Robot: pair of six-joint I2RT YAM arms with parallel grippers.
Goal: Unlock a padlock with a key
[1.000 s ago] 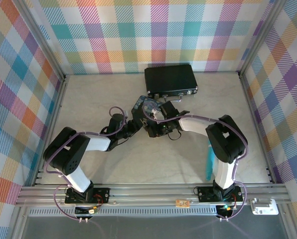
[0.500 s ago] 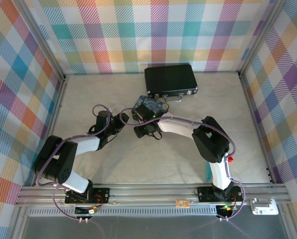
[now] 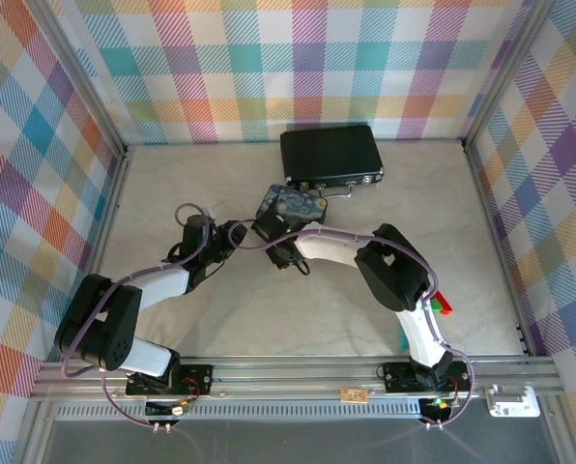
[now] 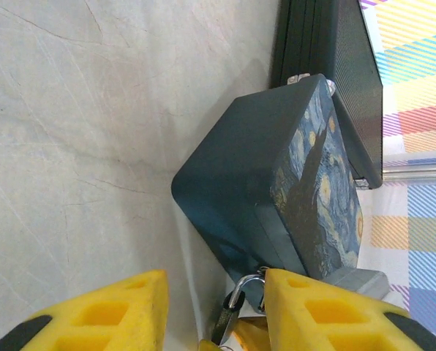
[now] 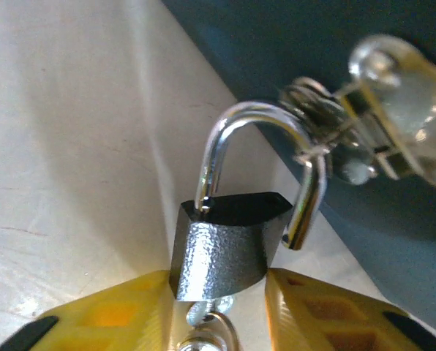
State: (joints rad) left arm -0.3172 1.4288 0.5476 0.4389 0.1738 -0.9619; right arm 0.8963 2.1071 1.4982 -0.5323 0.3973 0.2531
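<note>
Right end effector (image 5: 216,278), now at a new angle, grips the padlock (image 5: 219,248), shackle (image 5: 256,121) sprung open, so unlocking looks done; left end effector (image 4: 214,274) gapes empty.

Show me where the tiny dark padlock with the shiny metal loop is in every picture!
Top external: too small to pick out; look right beside the blue starry-night painted tin.
Left wrist: the tiny dark padlock is at the bottom edge, just below the tin.
Right wrist: the padlock is big, at bottom centre, its loop through the tin's clasp.
Shared landmark: the blue tin.
</note>
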